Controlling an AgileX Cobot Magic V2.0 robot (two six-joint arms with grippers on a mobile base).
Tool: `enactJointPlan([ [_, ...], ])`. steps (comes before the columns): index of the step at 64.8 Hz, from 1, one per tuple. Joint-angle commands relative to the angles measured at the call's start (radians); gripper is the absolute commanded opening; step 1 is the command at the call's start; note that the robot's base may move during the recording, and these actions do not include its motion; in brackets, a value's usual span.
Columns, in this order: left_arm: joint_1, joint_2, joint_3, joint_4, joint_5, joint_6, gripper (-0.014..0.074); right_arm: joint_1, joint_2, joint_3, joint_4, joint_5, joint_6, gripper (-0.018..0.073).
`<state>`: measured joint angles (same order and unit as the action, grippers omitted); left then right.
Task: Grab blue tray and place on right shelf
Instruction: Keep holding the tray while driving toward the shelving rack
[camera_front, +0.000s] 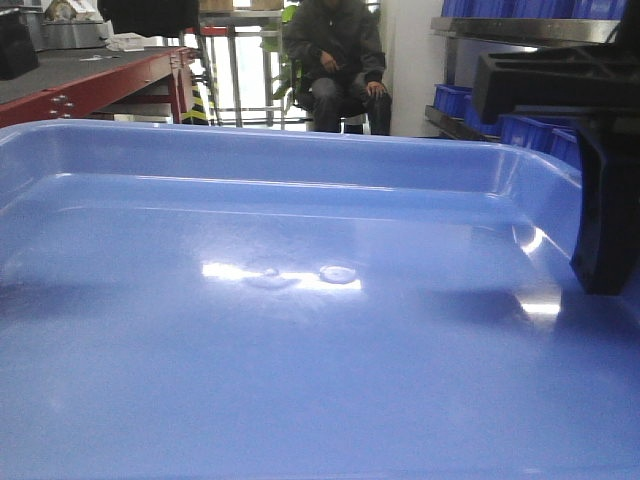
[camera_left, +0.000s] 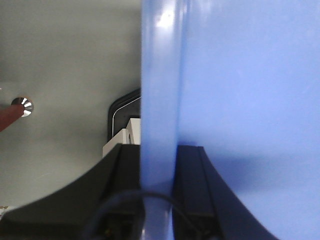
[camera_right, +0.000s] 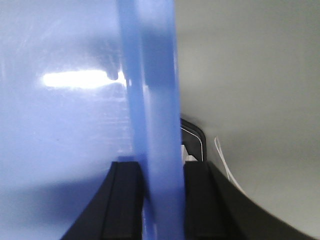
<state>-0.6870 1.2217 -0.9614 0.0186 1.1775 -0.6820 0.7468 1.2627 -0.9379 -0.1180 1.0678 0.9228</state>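
Observation:
The blue tray (camera_front: 300, 330) is glossy light blue and fills most of the front view, its open side facing up. In the left wrist view my left gripper (camera_left: 159, 147) is shut on the tray's rolled rim (camera_left: 157, 100), one black finger on each side. In the right wrist view my right gripper (camera_right: 160, 162) is likewise shut on the opposite rim (camera_right: 150, 100). One of its black fingers (camera_front: 605, 220) reaches down inside the tray's right wall. The right shelf (camera_front: 530, 30), a steel rack, stands at the far right behind the tray.
Dark blue bins (camera_front: 530, 130) sit on the rack's lower level. A red-edged workbench (camera_front: 90, 90) runs along the back left. A person (camera_front: 340, 70) sits on a chair straight ahead. Grey floor (camera_left: 60, 60) shows under the tray in both wrist views.

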Motion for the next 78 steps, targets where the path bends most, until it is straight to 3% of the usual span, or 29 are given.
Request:
enactJointPlan([
  [1,-0.006,-0.02,-0.025,0.041,0.0,-0.006,0.0017,-0.003,-0.027,-0.036,-0.022,-0.011,0.013,0.0213],
  [53,-0.006,-0.02,-0.025,0.045,-0.002,-0.006,0.0016,-0.003,-0.027,-0.036,-0.022,-0.011,0.013,0.0213],
  [70,0.0,-0.02,-0.025,0.04,-0.002,-0.047,0.0016,-0.003,-0.027,-0.036,-0.022,-0.012,0.013,0.0213],
  [78,0.032,-0.02,-0.025,0.024,-0.002,-0.08,0.0016,-0.003,-0.027,-0.036,-0.022,-0.012,0.013,0.0213],
])
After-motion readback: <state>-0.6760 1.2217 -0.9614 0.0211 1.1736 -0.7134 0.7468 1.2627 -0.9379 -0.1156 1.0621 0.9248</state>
